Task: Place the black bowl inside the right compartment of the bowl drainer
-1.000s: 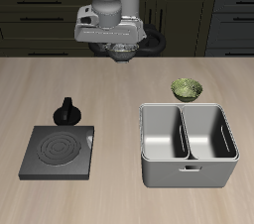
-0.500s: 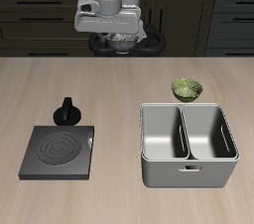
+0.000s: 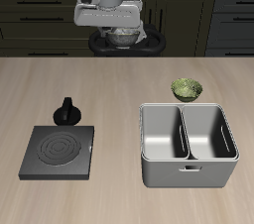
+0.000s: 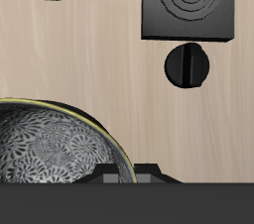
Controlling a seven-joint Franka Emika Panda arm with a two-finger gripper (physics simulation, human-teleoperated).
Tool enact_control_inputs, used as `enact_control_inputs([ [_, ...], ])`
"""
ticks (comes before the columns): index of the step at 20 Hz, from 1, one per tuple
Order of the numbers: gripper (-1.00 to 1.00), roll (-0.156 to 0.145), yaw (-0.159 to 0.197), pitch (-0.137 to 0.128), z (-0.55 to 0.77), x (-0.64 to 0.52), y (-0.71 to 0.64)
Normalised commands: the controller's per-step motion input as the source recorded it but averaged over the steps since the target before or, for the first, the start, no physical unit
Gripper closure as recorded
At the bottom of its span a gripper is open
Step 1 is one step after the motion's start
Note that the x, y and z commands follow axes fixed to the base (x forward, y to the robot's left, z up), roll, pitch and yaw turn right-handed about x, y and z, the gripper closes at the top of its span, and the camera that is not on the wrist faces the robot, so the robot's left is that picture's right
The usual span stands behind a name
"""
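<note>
The black bowl (image 3: 140,44) hangs high above the back of the table, its rim showing below the hand. My gripper (image 3: 121,36) is shut on the bowl's rim. The wrist view is close on the bowl (image 4: 50,149) and shows its grey-white speckled inside. The bowl drainer (image 3: 189,174), a grey tub with a central divider and two deep compartments, stands near the table's front edge, well forward of the gripper. Nothing lies in either compartment.
An olive-green bowl (image 3: 187,88) sits just behind the drainer. A flat black stove plate (image 3: 60,152) (image 4: 189,0) lies near the front edge, with a small black knobbed object (image 3: 67,111) (image 4: 187,64) behind it. Dark cabinets stand behind the table.
The gripper has risen with the black bowl held in it, moving up and slightly toward the back. Everything on the table has stayed in place.
</note>
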Motion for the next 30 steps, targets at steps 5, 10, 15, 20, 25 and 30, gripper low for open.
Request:
enact_control_inputs([
  [5, 1.00, 0.010, 0.030, -0.004, 0.24, 0.36, 0.16],
  [10, 1.00, -0.002, 0.021, 0.001, 0.16, 0.42, 0.12],
  [15, 1.00, 0.003, 0.016, 0.008, 0.11, 0.48, 0.18],
  [20, 1.00, 0.001, -0.017, 0.037, 0.11, 0.70, 0.29],
  [25, 1.00, 0.020, -0.007, 0.000, 0.17, 0.45, 0.29],
  [30, 1.00, -0.020, 0.001, 0.018, 0.13, 0.52, 0.21],
])
